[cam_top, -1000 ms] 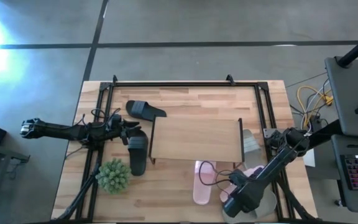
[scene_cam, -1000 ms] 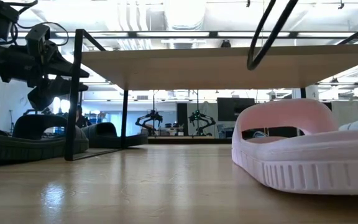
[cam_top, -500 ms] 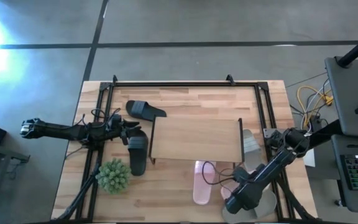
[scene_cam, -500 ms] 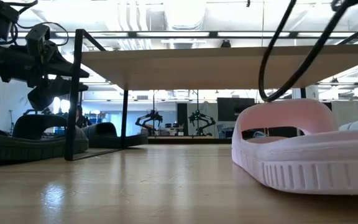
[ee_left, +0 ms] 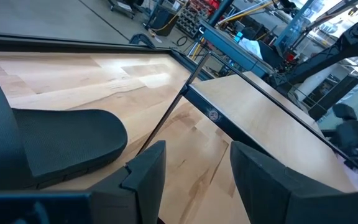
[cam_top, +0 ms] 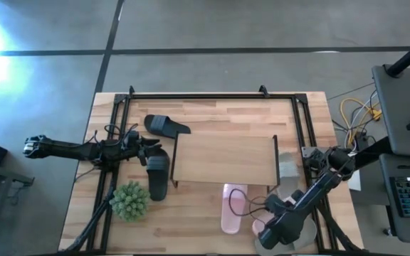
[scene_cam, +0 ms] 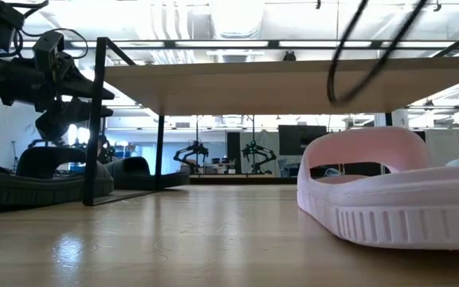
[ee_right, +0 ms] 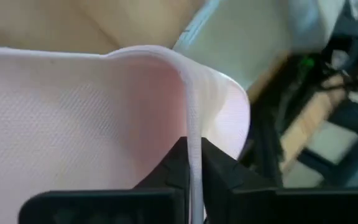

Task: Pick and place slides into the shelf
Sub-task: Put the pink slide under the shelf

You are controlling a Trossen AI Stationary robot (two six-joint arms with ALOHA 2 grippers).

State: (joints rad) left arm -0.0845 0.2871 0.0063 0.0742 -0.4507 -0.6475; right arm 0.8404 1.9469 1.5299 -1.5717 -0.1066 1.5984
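Note:
The light-wood shelf (cam_top: 225, 158) stands mid-table. One pale pink slide (cam_top: 233, 208) lies sole-down in front of it. A second pink slide (cam_top: 259, 226) lies beside it, mostly under my right arm, and my right gripper (ee_right: 194, 163) is shut on it. A grey-beige slide (cam_top: 285, 165) lies at the shelf's right end. Two black slides (cam_top: 166, 126) (cam_top: 157, 174) rest on the table left of the shelf. My left gripper (ee_left: 194, 168) hovers open between them, holding nothing. My right gripper pinches a thin curved edge of the pink slide (ee_right: 190, 118) between its two fingertips (ee_right: 178, 163). Only that one thin wall sits between the fingers. Whether it belongs to the strap or the sole wall I cannot tell, nor whether the slide is lifted.
A small green plant (cam_top: 129, 200) stands near the front left. Dark frame rails (cam_top: 112, 142) run along the table's left, far and right sides. Cables loop above the pink slide (scene_cam: 389, 191) in the low view. Bare wood shows in front of the shelf's left half.
My right arm has drawn a little toward the table's near edge over the second pink slide, and its cable loop has swung in the low view. The left arm and the other slides have kept still.

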